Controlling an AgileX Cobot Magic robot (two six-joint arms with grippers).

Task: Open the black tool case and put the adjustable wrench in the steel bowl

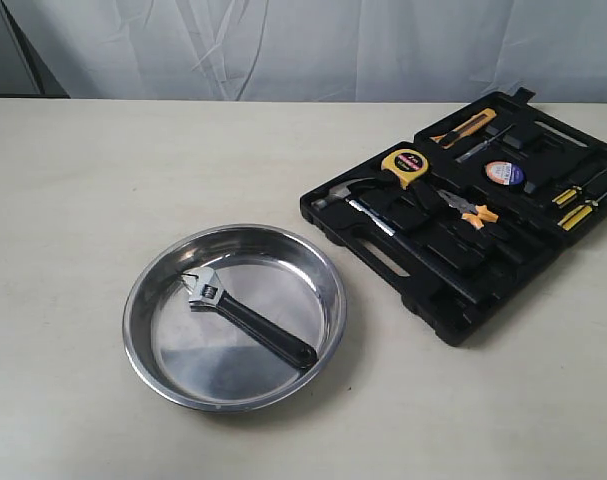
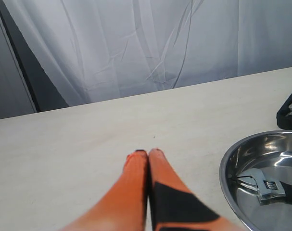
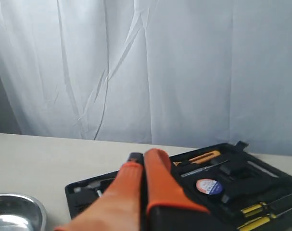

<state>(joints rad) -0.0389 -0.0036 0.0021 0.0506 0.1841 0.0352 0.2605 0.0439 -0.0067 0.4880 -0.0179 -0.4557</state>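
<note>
The black tool case [image 1: 453, 290] lies open on the right of the table, its recesses holding tools. The adjustable wrench [image 1: 251, 320], silver head and black handle, lies inside the steel bowl [image 1: 143, 330] at front centre-left. No arm shows in the exterior view. In the left wrist view my left gripper [image 2: 148, 152] is shut and empty above bare table, with the steel bowl [image 2: 227, 163] and the wrench [image 2: 261, 186] off to one side. My right gripper [image 3: 145, 156] is shut and empty, raised in front of the open case [image 3: 261, 187].
In the case lie a silver-headed hammer [image 1: 348, 198], a yellow tape measure [image 1: 407, 165], orange-handled pliers [image 1: 473, 212], a tape roll [image 1: 504, 173] and yellow-handled screwdrivers [image 1: 581, 205]. A white curtain [image 1: 303, 45] hangs behind the table.
</note>
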